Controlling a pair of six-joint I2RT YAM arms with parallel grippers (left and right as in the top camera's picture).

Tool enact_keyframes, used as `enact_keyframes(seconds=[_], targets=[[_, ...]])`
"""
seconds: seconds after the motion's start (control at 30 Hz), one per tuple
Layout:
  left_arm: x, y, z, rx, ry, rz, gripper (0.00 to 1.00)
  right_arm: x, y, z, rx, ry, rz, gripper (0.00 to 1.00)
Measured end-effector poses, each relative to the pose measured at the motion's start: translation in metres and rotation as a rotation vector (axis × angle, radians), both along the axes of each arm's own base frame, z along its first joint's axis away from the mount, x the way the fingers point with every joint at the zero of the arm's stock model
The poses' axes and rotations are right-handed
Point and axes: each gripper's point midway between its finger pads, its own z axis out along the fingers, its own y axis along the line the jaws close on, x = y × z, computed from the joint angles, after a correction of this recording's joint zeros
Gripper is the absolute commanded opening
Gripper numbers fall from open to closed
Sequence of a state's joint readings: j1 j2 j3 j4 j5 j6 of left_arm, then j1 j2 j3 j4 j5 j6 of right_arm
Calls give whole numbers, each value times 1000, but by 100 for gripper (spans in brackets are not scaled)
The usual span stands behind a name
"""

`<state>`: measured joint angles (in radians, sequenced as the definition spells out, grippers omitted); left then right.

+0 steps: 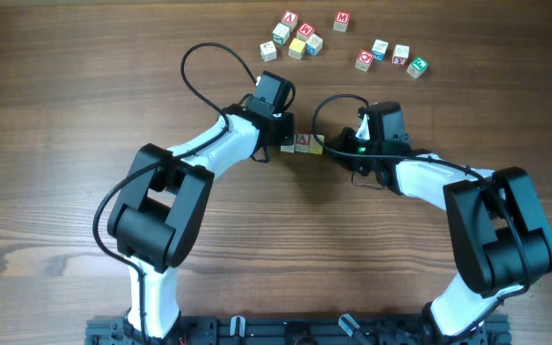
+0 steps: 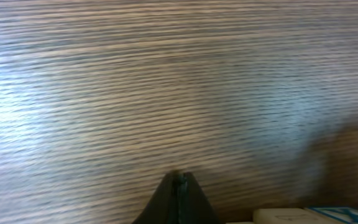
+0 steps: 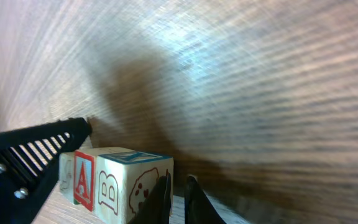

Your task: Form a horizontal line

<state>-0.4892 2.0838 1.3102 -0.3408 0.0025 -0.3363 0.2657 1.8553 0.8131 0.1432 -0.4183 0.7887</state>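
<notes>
at the middle of the counter (image 1: pixel 65 115), a short row of three letter blocks (image 1: pixel 303 144) lies side by side, touching, between the two arms. in the right wrist view the nearest block (image 3: pixel 132 186) has a blue-edged top and a letter b on its side. a red-framed a block (image 3: pixel 84 180) comes next, with a pale block (image 3: pixel 66 174) beyond it.

the left end effector (image 2: pixel 180 190) sits at the left end of the row. its fingers are pressed together with only a thin seam between them, and they hold nothing. the pale edge of a block shows at the bottom right of the left wrist view.

the right end effector (image 3: pixel 178 183) is at the right end of the row. its fingers are narrowly parted, with bare counter showing in the gap, and one finger (image 3: pixel 160 199) is right against the face of the b block.

toward the far edge of the counter, well apart from the row, lie more loose blocks: a cluster of six (image 1: pixel 293 38), a single red one (image 1: pixel 341 19) and a group of four (image 1: pixel 391 57).
</notes>
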Motion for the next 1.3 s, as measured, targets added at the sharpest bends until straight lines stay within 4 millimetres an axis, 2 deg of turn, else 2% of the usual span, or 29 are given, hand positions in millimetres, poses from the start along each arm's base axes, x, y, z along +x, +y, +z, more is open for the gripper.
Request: enact_keyframes(seconds=[0.17, 0.27, 0.37, 0.43, 0.47, 0.57, 0.8, 0.83, 0.93, 0.97, 1.07, 1.3], targets=[[2, 17, 0, 70, -32, 67, 23, 4, 6, 7, 15, -19, 23, 8], [9, 35, 0, 111, -49, 112, 31, 3, 7, 7, 21, -17, 28, 8], [13, 52, -1, 145, -50, 151, 49, 3, 7, 7, 20, -17, 29, 9], [13, 63, -1, 177, -49, 170, 72, 3, 8, 7, 17, -23, 37, 9], [13, 65, -1, 183, -46, 182, 79, 3, 8, 8, 17, -26, 42, 9], [11, 73, -2, 187, -27, 204, 80, 3, 8, 8, 16, -29, 48, 9], [6, 76, -4, 192, -13, 218, 81, 6, 9, 11, 20, -52, 51, 9], [5, 76, -4, 190, -15, 222, 74, 6, 9, 11, 20, -52, 51, 7], [0, 81, -6, 193, -18, 242, 16, 6, 9, 10, 19, -48, 51, 5], [-1, 83, -6, 191, -18, 254, 4, 5, 9, 9, 17, -41, 50, 4], [-2, 99, -6, 196, -6, 325, 4, 1, 7, 6, 11, -18, 44, 5], [-2, 102, -6, 154, 19, 349, 4, 3, 9, 8, 22, -26, 48, 6]])
